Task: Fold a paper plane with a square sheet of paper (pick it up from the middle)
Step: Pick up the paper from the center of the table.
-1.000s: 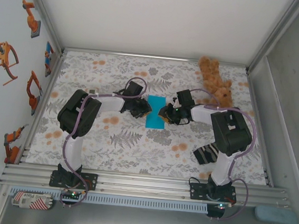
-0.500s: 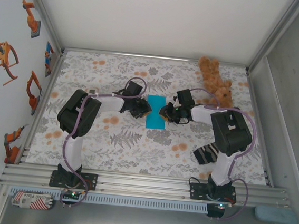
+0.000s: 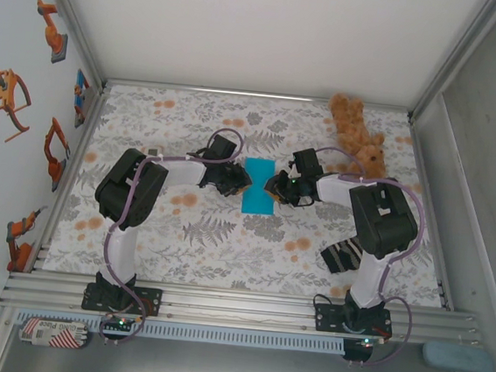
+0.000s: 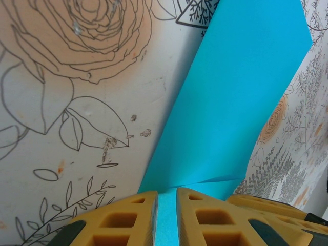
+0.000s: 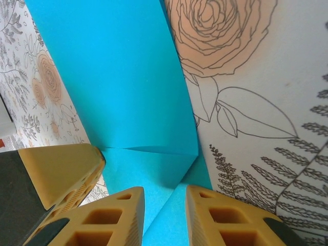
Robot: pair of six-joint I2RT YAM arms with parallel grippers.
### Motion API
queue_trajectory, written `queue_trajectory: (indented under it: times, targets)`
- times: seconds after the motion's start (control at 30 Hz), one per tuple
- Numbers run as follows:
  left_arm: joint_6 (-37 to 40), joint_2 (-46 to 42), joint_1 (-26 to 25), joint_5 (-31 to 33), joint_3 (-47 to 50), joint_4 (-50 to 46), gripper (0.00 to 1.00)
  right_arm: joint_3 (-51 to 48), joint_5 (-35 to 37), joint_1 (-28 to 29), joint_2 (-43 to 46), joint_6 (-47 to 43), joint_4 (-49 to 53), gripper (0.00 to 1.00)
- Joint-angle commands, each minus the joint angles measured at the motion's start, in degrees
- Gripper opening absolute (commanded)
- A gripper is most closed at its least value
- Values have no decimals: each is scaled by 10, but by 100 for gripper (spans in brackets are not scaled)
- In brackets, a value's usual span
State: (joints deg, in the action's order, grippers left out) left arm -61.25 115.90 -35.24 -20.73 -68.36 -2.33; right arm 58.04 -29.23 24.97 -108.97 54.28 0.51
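- Near right of the table [image 3: 182, 232]: dark striped cloth [image 3: 342, 255], well apart from the work and not part of the job.
- Mid-table: the square sheet of paper [image 3: 257, 187] lies flat between the two arms and reads as a narrow upright rectangle, so one lengthwise half-fold looks done.
- Left claw [image 4: 166, 218] is at the paper's left edge. Its fingers are nearly closed, with a strip of blue showing through the gap between them, so it does not have hold of the sheet.
- Right claw [image 5: 164, 220] is at the right edge. Its fingers stand apart, astride a raised blue flap, with a clear gap on both sides. I judge it is not clamping.
- A crease line crosses the sheet just ahead of each claw, and a layer lifts slightly there.
- Far right corner: brown teddy bear [image 3: 358, 137], untouched.
- Progress: early. No pointed nose, corner triangles or wing folds, so no paper plane yet.
- Left to do: corner folds, centre fold, wings. That's most of the job.
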Motion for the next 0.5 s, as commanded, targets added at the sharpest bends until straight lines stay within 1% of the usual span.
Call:
queue_trajectory:
  times: [0.0,0.23,0.47]
  targets:
    - [-9,15,-1,9,24,-48,18,13,-5,6,-15,10,-12,27]
    - [-9,14,-1,9,25,-48,18,10,-18,5,-12,27,-61,26]
    - [-7,13,0,9,26,-50,18,3,-27,5,-9,28,-84,21]
